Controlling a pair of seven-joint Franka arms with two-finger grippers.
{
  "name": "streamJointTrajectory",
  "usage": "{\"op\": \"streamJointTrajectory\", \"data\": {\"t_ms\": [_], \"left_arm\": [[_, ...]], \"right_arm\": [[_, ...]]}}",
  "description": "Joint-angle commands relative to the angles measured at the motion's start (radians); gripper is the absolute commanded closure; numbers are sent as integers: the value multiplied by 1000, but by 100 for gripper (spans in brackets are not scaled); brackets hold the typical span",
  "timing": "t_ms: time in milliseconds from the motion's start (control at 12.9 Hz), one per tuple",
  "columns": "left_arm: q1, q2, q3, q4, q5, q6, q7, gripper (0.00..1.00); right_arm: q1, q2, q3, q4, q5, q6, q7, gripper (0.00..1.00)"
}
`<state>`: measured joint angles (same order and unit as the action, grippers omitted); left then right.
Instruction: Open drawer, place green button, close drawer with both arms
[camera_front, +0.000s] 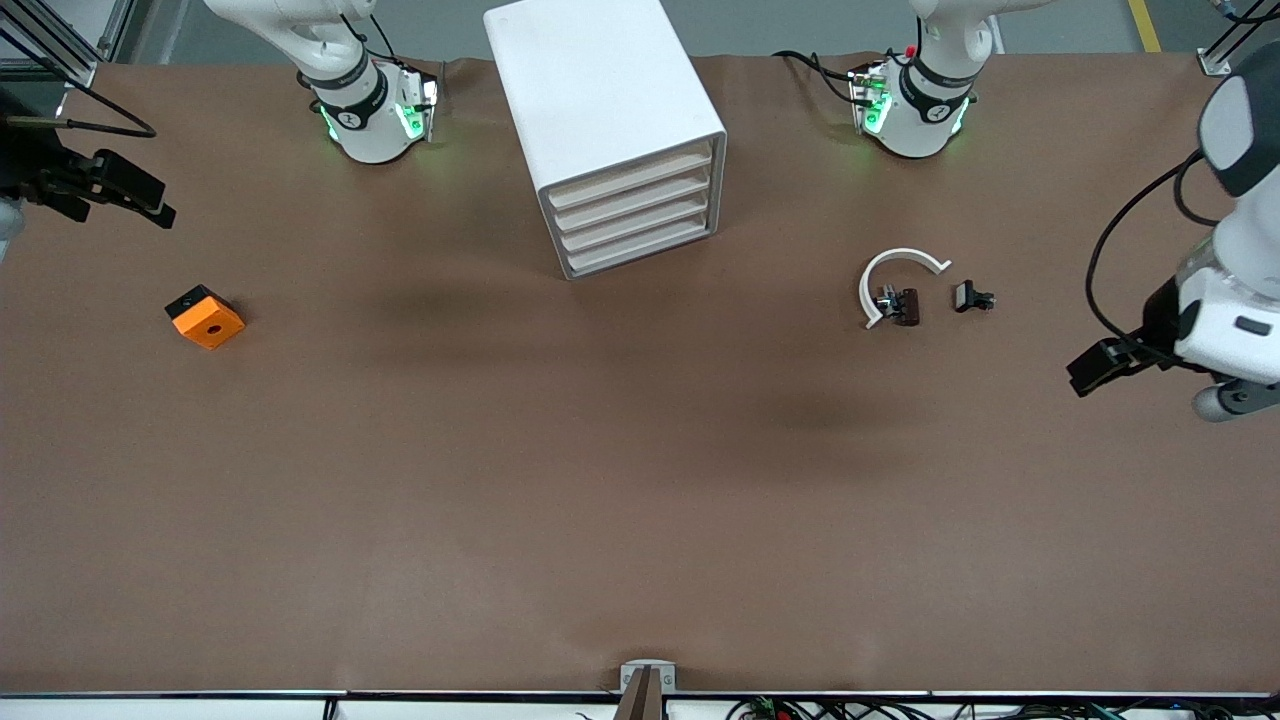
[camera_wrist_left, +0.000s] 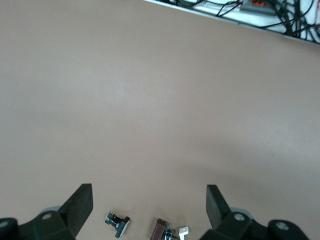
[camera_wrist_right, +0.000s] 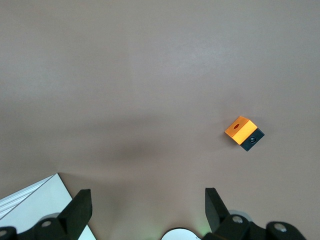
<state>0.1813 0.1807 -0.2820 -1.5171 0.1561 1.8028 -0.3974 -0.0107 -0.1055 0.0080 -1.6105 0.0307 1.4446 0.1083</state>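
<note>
The white cabinet (camera_front: 600, 110) stands at the table's back middle with all four drawers shut; the drawer (camera_front: 640, 252) is the lowest one. A small dark blue-black part with a round spot, seemingly the button (camera_front: 186, 300), lies against the orange cube (camera_front: 210, 322) toward the right arm's end; both show in the right wrist view, button (camera_wrist_right: 251, 140) and cube (camera_wrist_right: 240, 127). My right gripper (camera_front: 150, 205) (camera_wrist_right: 147, 197) hangs open and empty over that end. My left gripper (camera_front: 1095, 368) (camera_wrist_left: 150, 195) hangs open and empty over the left arm's end.
A white C-shaped piece (camera_front: 897, 262), a dark brown part (camera_front: 906, 306) and a small black clip piece (camera_front: 972, 297) lie toward the left arm's end. The clip piece (camera_wrist_left: 118, 223) and brown part (camera_wrist_left: 160, 231) show in the left wrist view. The cabinet's corner (camera_wrist_right: 30, 202) shows in the right wrist view.
</note>
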Motion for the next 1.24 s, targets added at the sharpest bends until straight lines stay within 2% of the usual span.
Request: {"op": "streamJointTrajectory", "data": {"t_ms": [0,232,695,850,1159], "left_arm": [[9,-32,-2,35,-18,-81,54,0],[47,-79,-3,37,-62,-126,64,0],[47,-122,-9,34,-69,-211,268,0],[37,-148,-10,31,-72,-220,273,0],[1,-214,-2,-44,-84,-224,275,0]], "right_arm": [[-22,-33,9,-28,17,16,-10,0],[-29,-33,12,-20,5,22,-15,0],[-23,-33,20,-2,-14,31,-16,0],[-22,-33,21,1,-14,37,-16,0],[-12,-34,21,0,-34,53,-19,0]]}}
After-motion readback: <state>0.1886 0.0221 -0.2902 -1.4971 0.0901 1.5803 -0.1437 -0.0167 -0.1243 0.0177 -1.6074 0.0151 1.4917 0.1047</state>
